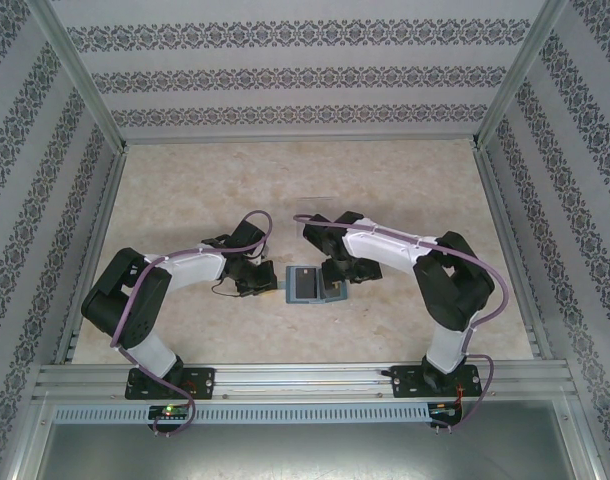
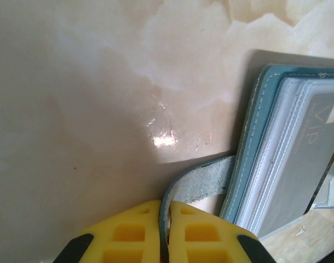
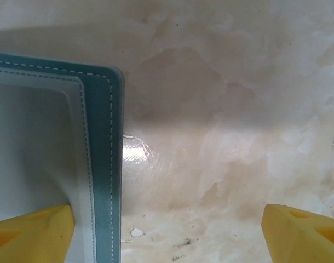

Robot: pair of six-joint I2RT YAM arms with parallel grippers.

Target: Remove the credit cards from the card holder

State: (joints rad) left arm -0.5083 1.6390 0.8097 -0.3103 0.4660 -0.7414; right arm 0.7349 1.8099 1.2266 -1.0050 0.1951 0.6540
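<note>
We look down on a pale, marbled table [image 1: 285, 180] closed in by patterned walls [image 1: 285, 60], with two black and white arms reaching in from the near edge toward its middle. Between them lies the card holder [image 1: 313, 285], a small teal folding wallet, opened flat on the table near the front centre. The left gripper [image 1: 257, 278] sits just beside the holder's left edge and the right gripper [image 1: 337, 270] sits at its right half. From the left wrist, we see the left gripper [image 2: 166, 211] with its yellow fingers pressed together, pinching the holder's soft teal tab [image 2: 202, 178], which curves from the fingers to the edge of the card holder [image 2: 254, 137]. The holder's stitched teal cover and pale inner layers show there, and a grey credit card [image 2: 312, 148] printed with the letters VIP rests inside a clear pocket. From the right wrist, we see the right gripper [image 3: 168, 213] with its jaws spread wide and holding nothing. One finger [image 3: 30, 233] hangs over the pale inner pocket of the card holder [image 3: 101, 137], and the other finger [image 3: 304, 230] over bare table. We cannot tell whether the first finger touches the pocket.
</note>
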